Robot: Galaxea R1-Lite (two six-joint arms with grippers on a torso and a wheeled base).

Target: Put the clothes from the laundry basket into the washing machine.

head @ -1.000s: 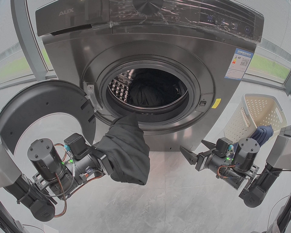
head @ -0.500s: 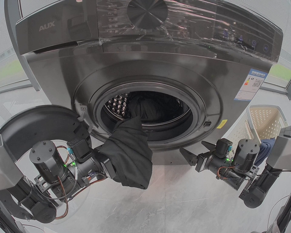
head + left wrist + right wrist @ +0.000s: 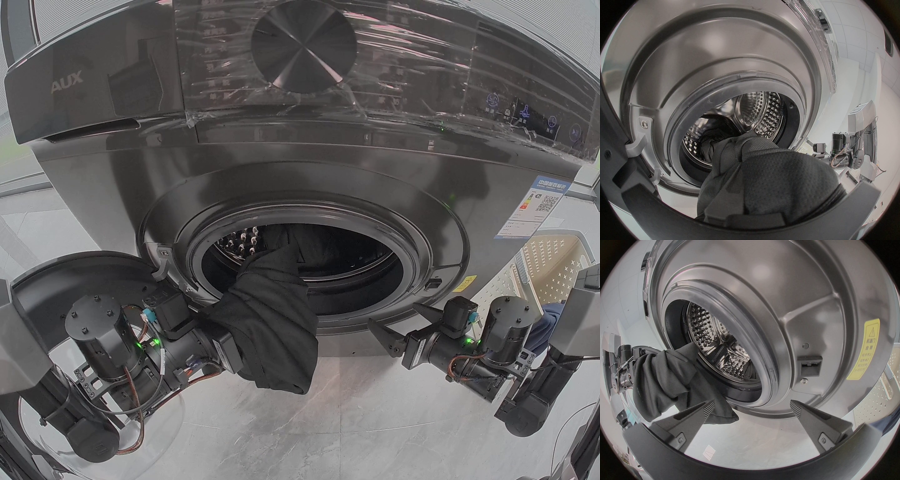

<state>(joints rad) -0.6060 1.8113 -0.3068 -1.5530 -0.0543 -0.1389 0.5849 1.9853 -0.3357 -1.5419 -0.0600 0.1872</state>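
Two arms, left fingers [image 3: 725,197] clamped on black garment [image 3: 275,325] at washing machine [image 3: 312,162] mouth, right fingers [image 3: 690,418] spread wide, empty

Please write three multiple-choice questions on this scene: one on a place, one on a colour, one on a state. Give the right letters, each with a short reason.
1. Where is the laundry basket?
A. on top of the washing machine
B. beside the machine, on its right
C. inside the drum

2. What colour is the garment hanging at the machine's opening?
A. white
B. red
C. black

3. How are the jaws of the right gripper?
A. open and empty
B. shut on the garment
C. shut on the basket

Answers: 1 B, it shows past the machine's right front corner. 2 C, the cloth is black in every view. 3 A, the jaws stand apart with nothing between them.
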